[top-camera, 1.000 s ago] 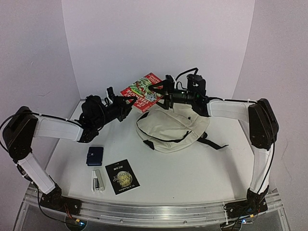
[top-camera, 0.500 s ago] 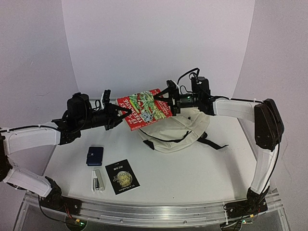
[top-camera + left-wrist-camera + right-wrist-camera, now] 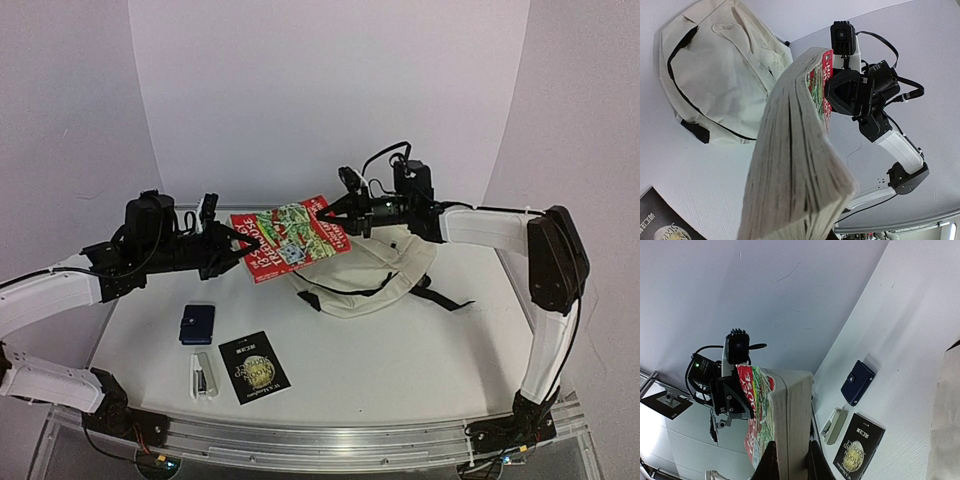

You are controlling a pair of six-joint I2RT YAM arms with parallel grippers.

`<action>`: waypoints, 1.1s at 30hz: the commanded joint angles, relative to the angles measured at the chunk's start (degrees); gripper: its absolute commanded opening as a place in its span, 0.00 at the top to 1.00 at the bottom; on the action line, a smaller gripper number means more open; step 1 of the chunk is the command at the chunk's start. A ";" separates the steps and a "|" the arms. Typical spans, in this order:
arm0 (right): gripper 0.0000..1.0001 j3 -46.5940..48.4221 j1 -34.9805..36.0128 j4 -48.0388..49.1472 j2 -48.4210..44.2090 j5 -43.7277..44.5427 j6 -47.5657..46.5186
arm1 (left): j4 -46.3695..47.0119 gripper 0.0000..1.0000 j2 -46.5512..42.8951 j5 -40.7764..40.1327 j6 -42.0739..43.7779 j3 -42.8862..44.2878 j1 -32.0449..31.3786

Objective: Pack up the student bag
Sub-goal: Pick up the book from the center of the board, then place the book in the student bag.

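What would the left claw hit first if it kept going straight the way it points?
The thick book the left claw grips; past it, probably the right claw on the far edge.

Matt cream cloth on the student bag, glossy printed cover with rough paper page edges on the book, smooth matt white over the table, brushed metal along the rail at 6 o'clock.

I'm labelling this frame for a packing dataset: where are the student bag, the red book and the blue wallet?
student bag point(image 3: 365, 262), top external view, cream front panel.
red book point(image 3: 290, 233), top external view, middle of its cover.
blue wallet point(image 3: 197, 324), top external view, centre of its top face.
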 commanded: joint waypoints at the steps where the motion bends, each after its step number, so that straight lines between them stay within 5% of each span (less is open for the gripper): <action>1: 0.57 7.96 -0.71 -23.28 -2.87 10.90 -18.76 | -9.60 1.00 -3.31 -14.64 -0.29 -0.59 1.22; 8: 0.40 12.52 0.96 -46.40 -0.39 32.49 -46.35 | -9.75 1.00 -11.23 -20.14 -2.39 -4.30 1.23; 15: 0.31 14.89 10.78 -53.89 3.11 53.67 -64.29 | -9.30 1.00 -14.93 -26.59 -5.78 -6.78 1.21; 22: 0.24 18.72 16.74 -54.12 8.39 67.48 -70.60 | -8.09 1.00 -18.02 -28.99 -7.89 -9.21 1.23; 33: 0.28 27.67 18.22 -53.93 18.08 81.64 -74.17 | -10.04 1.00 -20.81 -30.96 -10.23 -10.72 1.23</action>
